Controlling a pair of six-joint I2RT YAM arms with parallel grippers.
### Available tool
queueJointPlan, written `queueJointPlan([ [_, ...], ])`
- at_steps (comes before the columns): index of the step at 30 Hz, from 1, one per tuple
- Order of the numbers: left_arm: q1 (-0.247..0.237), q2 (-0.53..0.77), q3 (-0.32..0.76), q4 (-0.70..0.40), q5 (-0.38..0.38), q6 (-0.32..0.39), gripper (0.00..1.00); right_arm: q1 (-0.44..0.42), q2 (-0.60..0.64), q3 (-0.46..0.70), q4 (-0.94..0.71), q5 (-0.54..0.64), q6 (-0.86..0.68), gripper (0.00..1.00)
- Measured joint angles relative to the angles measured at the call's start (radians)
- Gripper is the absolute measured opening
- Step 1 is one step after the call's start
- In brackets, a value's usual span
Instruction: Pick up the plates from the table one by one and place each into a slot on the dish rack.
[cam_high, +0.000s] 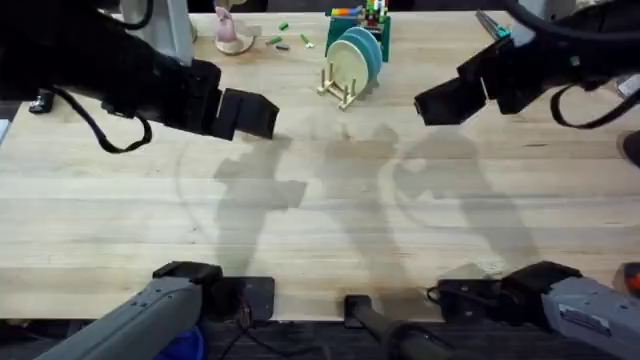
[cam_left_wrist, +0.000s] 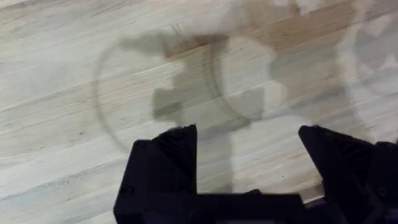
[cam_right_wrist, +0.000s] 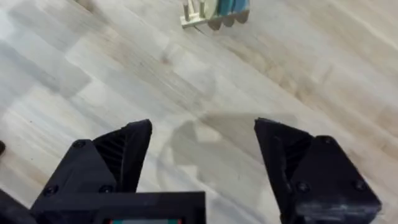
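Observation:
The plates stand on edge in the dish rack (cam_high: 342, 92) at the far middle of the table (cam_high: 320, 220): a pale cream plate (cam_high: 345, 62) in front, a light blue one behind it and a turquoise plate (cam_high: 371, 45) at the back. The rack (cam_right_wrist: 198, 20) also shows far off in the right wrist view. My left gripper (cam_high: 262, 115) hangs open above the table's left half with nothing between its fingers (cam_left_wrist: 168, 162). On the right side my right gripper (cam_high: 435, 105) is raised and open too, its fingers (cam_right_wrist: 127, 152) holding nothing.
Behind the rack stands a green holder with coloured pieces (cam_high: 362, 15). Small green and grey bits (cam_high: 285, 40) and a pink object (cam_high: 233, 32) lie at the far left-middle. The arms' bases sit at the near edge.

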Motion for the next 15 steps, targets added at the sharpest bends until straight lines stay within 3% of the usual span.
queueJointPlan([
  [15,0.000,0.000,0.000,0.042,0.002,0.000,0.996,0.000,0.000,0.000,-0.078,0.000,0.027,0.994],
])
